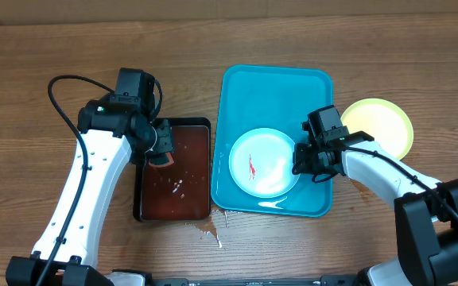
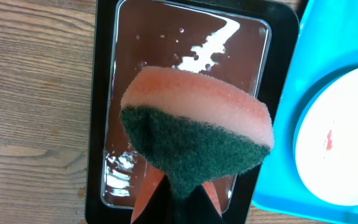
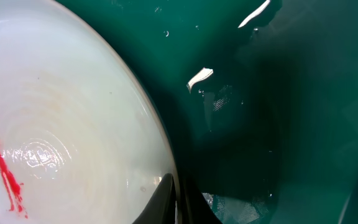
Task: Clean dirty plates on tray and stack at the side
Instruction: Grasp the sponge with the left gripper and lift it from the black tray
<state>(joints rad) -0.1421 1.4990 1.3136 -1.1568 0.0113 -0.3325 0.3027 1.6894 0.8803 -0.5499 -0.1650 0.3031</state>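
Right hand (image 1: 300, 156) pinches plate (image 1: 265, 163) at its right rim; left hand (image 1: 161, 151), pinching sponge (image 2: 197, 137), lies leftward, farther off.

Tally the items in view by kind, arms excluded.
Plates: 2, a white plate and a yellow-green plate
Trays: 2, a blue tray and a brown tray
Sponges: 1, the sponge
Total: 5
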